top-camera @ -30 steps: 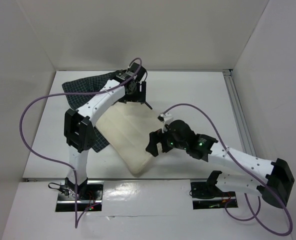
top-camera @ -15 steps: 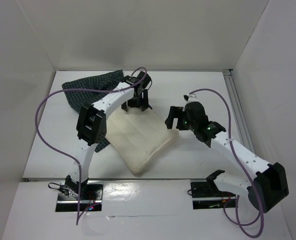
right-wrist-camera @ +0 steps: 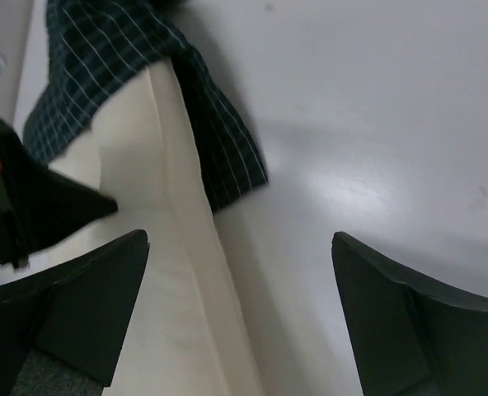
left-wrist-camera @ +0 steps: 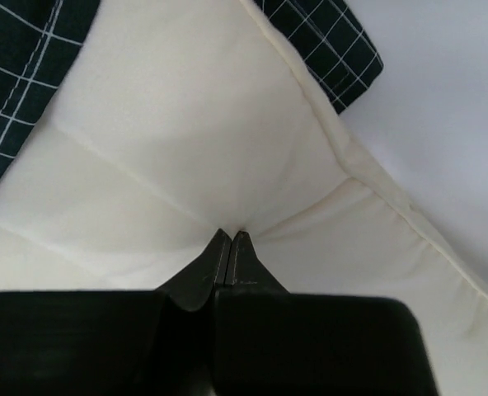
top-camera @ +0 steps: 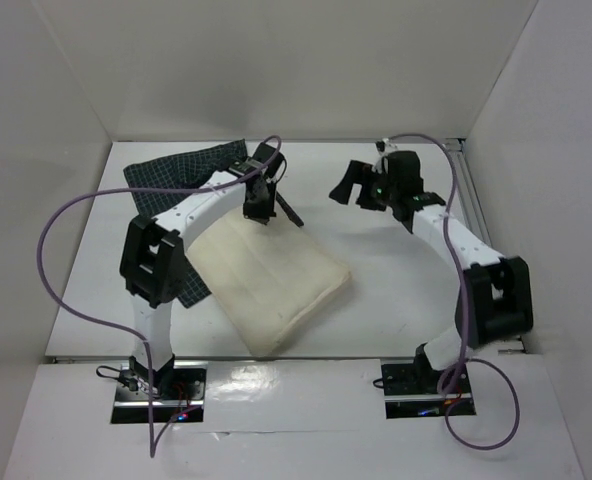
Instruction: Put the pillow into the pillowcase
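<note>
Left wrist view: my left gripper (left-wrist-camera: 231, 239) is pinched shut on a small fold of the pillow (left-wrist-camera: 186, 140), and the cream cloth puckers right where the two tips meet. Past the tips, the dark checked pillowcase (left-wrist-camera: 335, 45) peeks out on both sides of the pillow's far end. I cannot tell if that end is inside the opening or only lying on top of it. From above, most of the pillow sits bare on the white surface (right-wrist-camera: 376, 124), slanting toward my bases, with the pillowcase bunched at the far left and some of it under the pillow. The big change is my right gripper (right-wrist-camera: 240, 243). A second ago it was near the close right edge of the pillow. Half a second ago it was by the pillow's right corner. Now it is far back on the right, well apart from the pillow, with its fingers spread wide and nothing between them. My left gripper has only moved a little and only just pinched shut. I think this means the right side has finished pushing the pillow for now and is free. The pillow is not in the pillowcase yet. My guess is that the right gripper should next go for the dark corner beside the pillow's edge and hold the opening wide.
</note>
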Tool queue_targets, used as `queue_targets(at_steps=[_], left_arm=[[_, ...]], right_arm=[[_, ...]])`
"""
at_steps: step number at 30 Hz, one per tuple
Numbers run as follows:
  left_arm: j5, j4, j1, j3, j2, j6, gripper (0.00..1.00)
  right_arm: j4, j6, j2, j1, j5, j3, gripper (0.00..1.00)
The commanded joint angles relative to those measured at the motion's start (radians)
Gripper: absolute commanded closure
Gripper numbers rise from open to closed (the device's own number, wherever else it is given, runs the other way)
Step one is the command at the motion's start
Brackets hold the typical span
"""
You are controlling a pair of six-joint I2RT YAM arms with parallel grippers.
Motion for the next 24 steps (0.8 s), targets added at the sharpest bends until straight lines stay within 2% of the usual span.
queue_targets(at_steps=[1, 2, 9, 11, 13, 21, 24], left_arm=[[0.116, -0.004, 0.020, -0.068, -0.137, 0.117, 1.00], [0.133, -0.004, 0.030, -0.069, -0.148, 0.127, 1.00], [0.197, -0.008, 0.030, -0.053, -0.162, 0.137, 1.00], [0.197, -0.008, 0.030, -0.044, -0.171, 0.137, 1.00], [0.182, -0.019, 0.039, -0.044, -0.182, 0.137, 1.00], [0.182, -0.047, 0.039, -0.053, -0.220, 0.137, 1.00], [0.173, -0.065, 0.039, -0.053, -0.241, 0.137, 1.00]], right_arm=[[0.070, -0.067, 0.193, 0.059, -0.154, 0.197, 0.01], [0.054, -0.076, 0.239, 0.074, -0.164, 0.284, 0.01], [0.031, -0.099, 0.592, 0.158, -0.197, 0.538, 0.06], [-0.008, -0.133, 0.631, 0.177, -0.197, 0.570, 0.06], [-0.036, -0.174, 0.678, 0.206, -0.197, 0.603, 0.00], [-0.028, -0.196, 0.800, 0.238, -0.100, 0.678, 0.00], [-0.051, -0.233, 0.855, 0.248, -0.076, 0.774, 0.00]])
